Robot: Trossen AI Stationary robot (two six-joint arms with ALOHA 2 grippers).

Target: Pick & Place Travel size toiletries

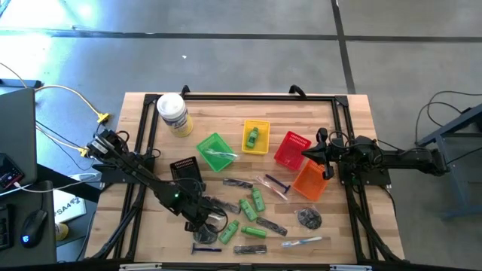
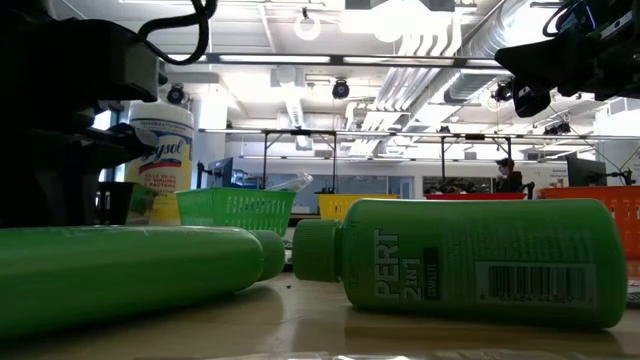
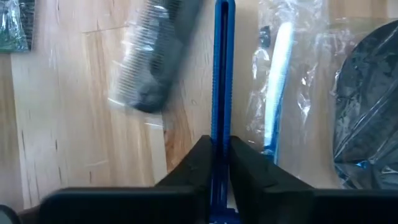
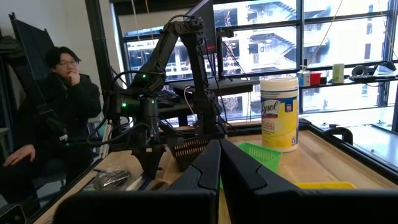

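One green bottle (image 1: 252,136) in yellow basket (image 1: 256,125), wrapped item (image 1: 220,154) in green basket (image 1: 209,144)

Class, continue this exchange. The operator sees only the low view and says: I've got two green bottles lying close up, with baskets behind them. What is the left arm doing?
Observer: The left gripper has its fingers closed on a slim blue stick, right beside a clear-wrapped dark comb.
Operator: And the right arm?
Observer: The right gripper hangs shut above the table by the red basket and the orange basket, holding nothing.
Operator: Is anything sorted yet?
Observer: The yellow basket holds one small green bottle.
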